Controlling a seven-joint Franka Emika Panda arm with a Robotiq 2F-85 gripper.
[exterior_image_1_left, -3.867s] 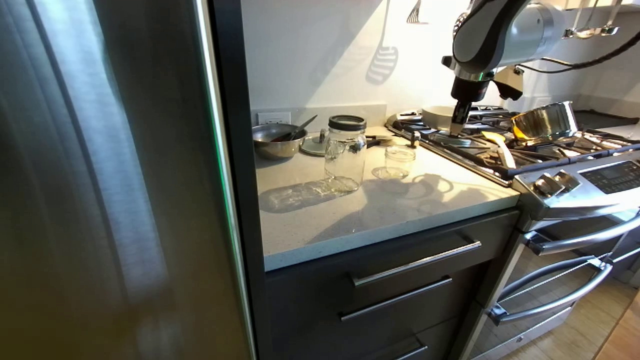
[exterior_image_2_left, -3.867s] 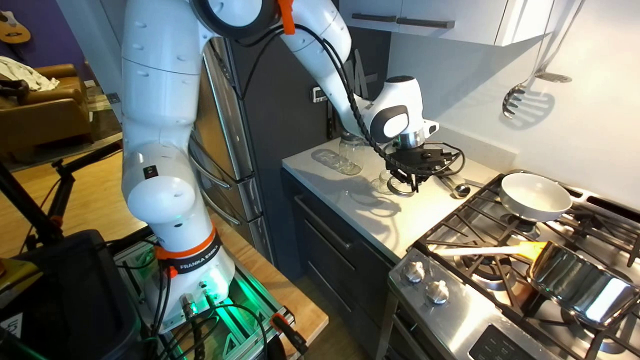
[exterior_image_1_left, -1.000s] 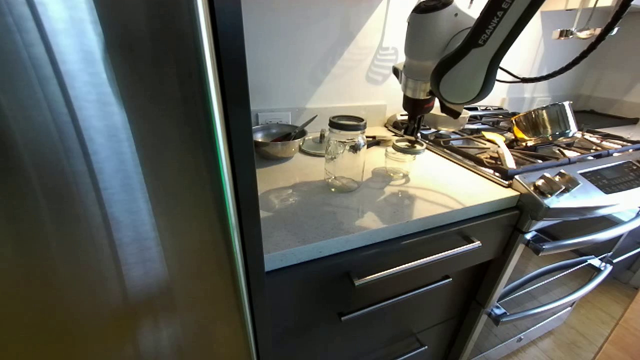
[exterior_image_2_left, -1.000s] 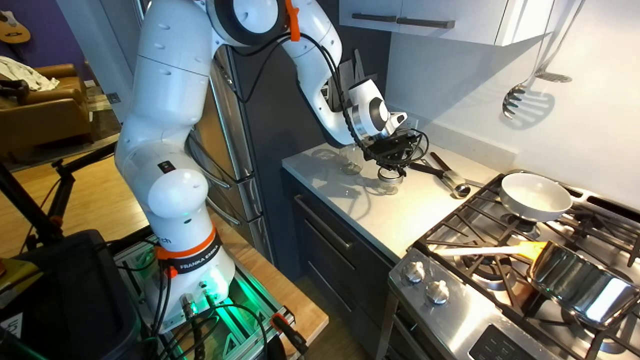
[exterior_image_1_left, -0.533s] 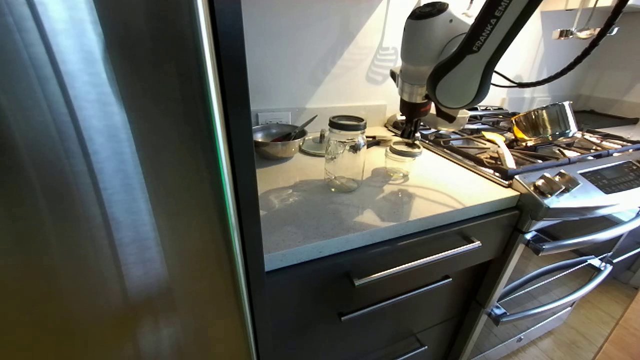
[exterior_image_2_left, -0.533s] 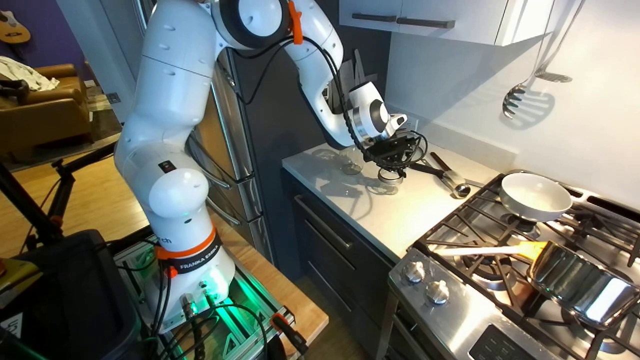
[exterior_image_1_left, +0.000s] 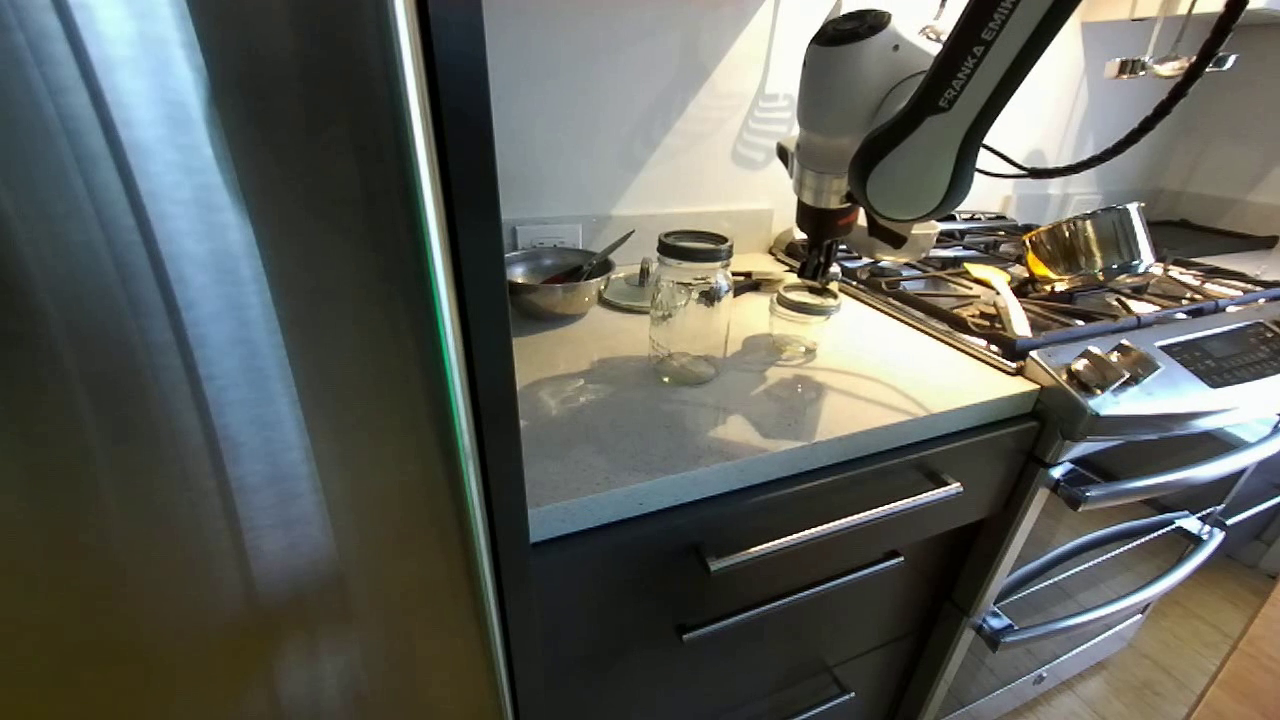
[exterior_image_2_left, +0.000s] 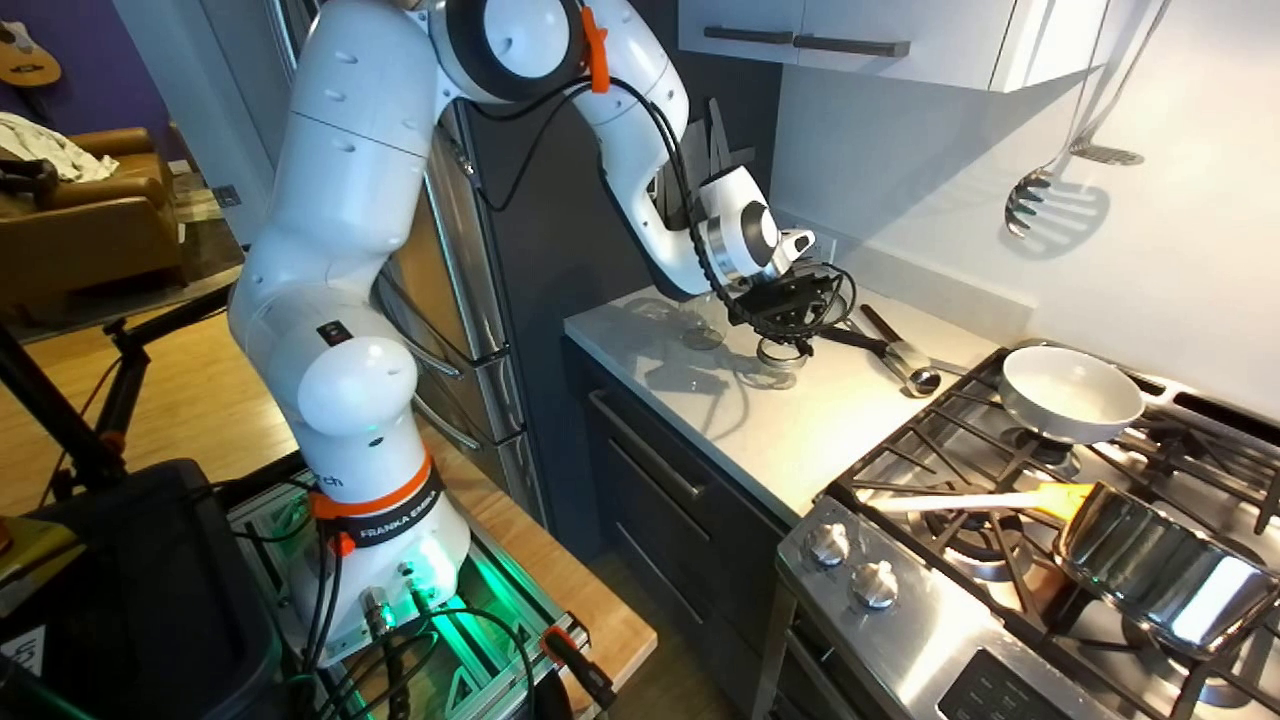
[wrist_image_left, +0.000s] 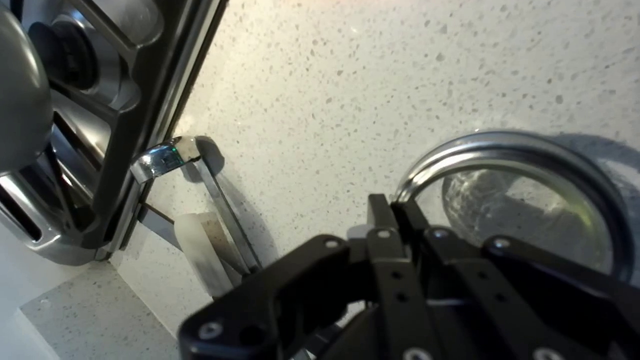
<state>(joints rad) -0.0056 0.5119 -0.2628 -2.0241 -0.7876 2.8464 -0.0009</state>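
Note:
My gripper (exterior_image_1_left: 816, 279) is shut on the edge of a silver metal ring (exterior_image_1_left: 807, 307), pointing down. The ring is at the mouth of a small clear glass jar (exterior_image_1_left: 795, 340) on the counter and sits a little off-centre from it. I cannot tell whether it rests fully on the jar's rim. In the wrist view the ring (wrist_image_left: 500, 146) extends right from my fingertips (wrist_image_left: 395, 204), and the jar's glass shows through it. The gripper (exterior_image_2_left: 803, 346) and ring (exterior_image_2_left: 782, 367) also show in an exterior view. A taller jar (exterior_image_1_left: 690, 320) with a black band stands beside the small jar.
A metal bowl (exterior_image_1_left: 545, 298) with a utensil and a lid (exterior_image_1_left: 625, 293) stand near the wall. Metal utensils (exterior_image_2_left: 905, 368) lie behind the jars. The stove holds a white pan (exterior_image_2_left: 1070, 395), a tilted steel pot (exterior_image_2_left: 1165, 575) and a spatula (exterior_image_2_left: 960, 502). A fridge (exterior_image_1_left: 220, 400) borders the counter.
Since the oldest frames, my gripper has carried the ring from near the stove to the small jar's mouth. Over the last second, both shifted slightly down and toward the tall jar.

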